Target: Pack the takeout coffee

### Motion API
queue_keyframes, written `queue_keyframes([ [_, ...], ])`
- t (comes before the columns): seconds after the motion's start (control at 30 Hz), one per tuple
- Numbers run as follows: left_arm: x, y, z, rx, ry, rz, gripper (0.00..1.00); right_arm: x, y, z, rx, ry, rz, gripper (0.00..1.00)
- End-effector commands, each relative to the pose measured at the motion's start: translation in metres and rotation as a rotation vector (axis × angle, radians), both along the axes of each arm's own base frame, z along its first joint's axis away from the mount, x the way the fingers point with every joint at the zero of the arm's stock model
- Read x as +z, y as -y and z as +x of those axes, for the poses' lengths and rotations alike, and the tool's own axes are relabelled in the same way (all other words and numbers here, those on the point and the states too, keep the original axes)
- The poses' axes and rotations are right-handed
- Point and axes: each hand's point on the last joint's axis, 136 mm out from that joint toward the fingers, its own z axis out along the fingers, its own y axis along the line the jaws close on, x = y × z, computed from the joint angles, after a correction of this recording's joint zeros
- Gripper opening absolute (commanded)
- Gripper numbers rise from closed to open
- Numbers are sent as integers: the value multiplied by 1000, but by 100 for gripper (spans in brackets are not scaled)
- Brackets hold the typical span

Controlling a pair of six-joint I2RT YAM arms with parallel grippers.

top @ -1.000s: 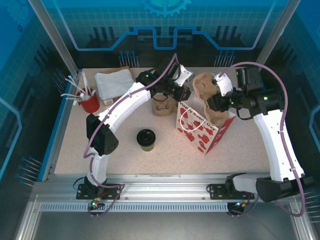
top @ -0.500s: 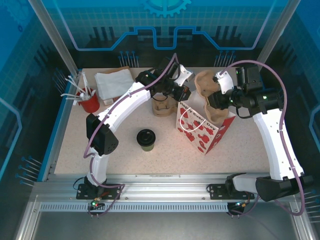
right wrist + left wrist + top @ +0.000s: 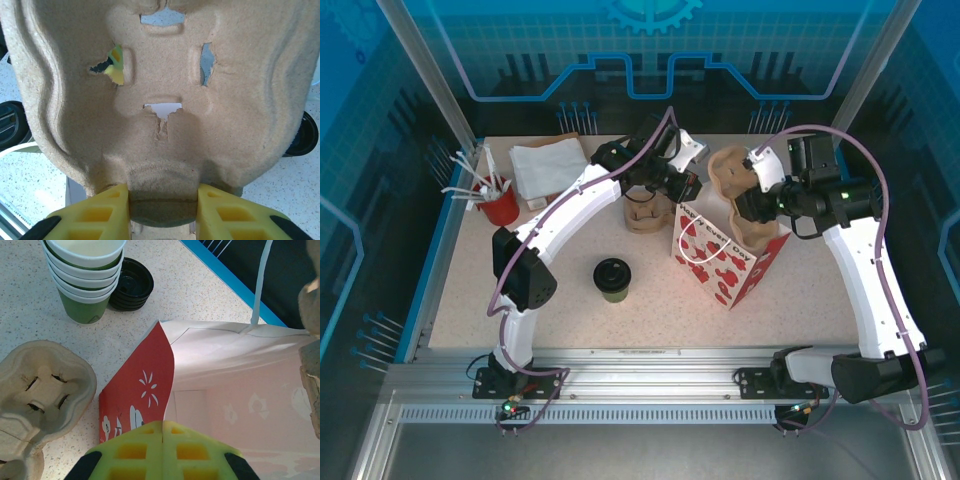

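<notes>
If the right gripper (image 3: 162, 196), pinching the carrier (image 3: 160, 75), jams it against the bag (image 3: 720, 258), whose rim the shut left gripper (image 3: 162, 429) apparently pinches, the bag could tear or tip; the coffee (image 3: 612, 278) stands apart on the table (image 3: 820, 310).

Overhead rear view, wrist close-ups, bag (image 3: 725, 262) shared
</notes>
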Motion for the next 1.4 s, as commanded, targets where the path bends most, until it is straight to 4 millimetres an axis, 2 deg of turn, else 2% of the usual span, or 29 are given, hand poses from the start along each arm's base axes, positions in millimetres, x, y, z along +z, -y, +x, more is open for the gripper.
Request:
queue_keyframes([
  [0.0,17,-4,-2,-21,27,-36,8,-1,-4,-13,42,-16,2,33],
  [0.4,14,-6,2,-4,14,-46,14,-16,-9,-25,71,-74,-56,33],
  [0.9,16,-9,3,2,6,-65,24,-34,-10,-28,79,-134,-122,33],
  [1.37,19,-16,5,17,0,-79,28,-46,-12,-28,76,-179,-149,33],
])
